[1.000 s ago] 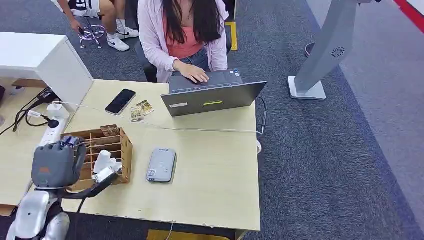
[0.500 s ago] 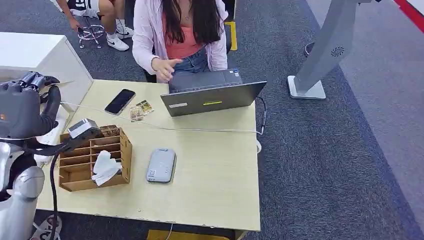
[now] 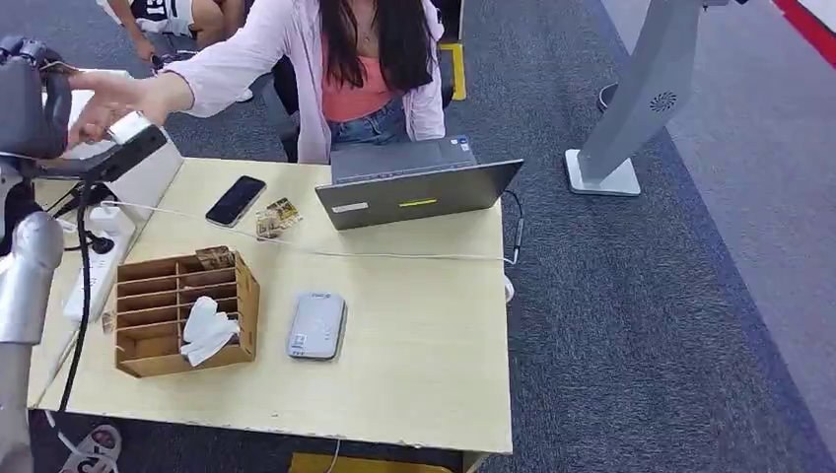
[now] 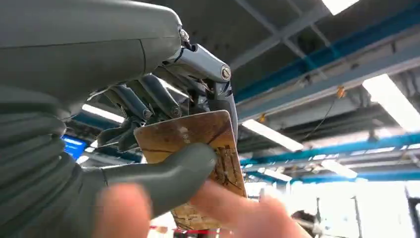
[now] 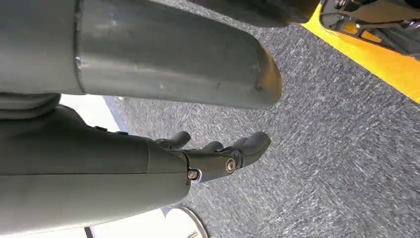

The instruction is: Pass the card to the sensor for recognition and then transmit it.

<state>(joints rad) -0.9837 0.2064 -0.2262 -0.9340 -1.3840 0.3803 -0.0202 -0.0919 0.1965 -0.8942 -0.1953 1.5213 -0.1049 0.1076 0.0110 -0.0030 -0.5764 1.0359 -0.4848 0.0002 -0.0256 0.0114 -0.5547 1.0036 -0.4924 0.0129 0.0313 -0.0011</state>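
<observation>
- Grey carpet is surrounding a pale wooden desk where a seated person is working beside a laptop, with a phone, a wooden organiser and the grey sensor lying flat near the middle.
- Raised high at the desk's far left corner, the left hand is pinching the card between thumb and fingers, presenting it outward, apparently so it can be taken.
- Reaching across, the person's hand is closing its blurred fingertips on the card's free edge, judging by the left wrist view.
- Hanging over the carpet, the right hand is holding nothing, its fingers loosely apart.
- Judging from this, the handover step is under way; whether the sensor step is done cannot be told.
</observation>
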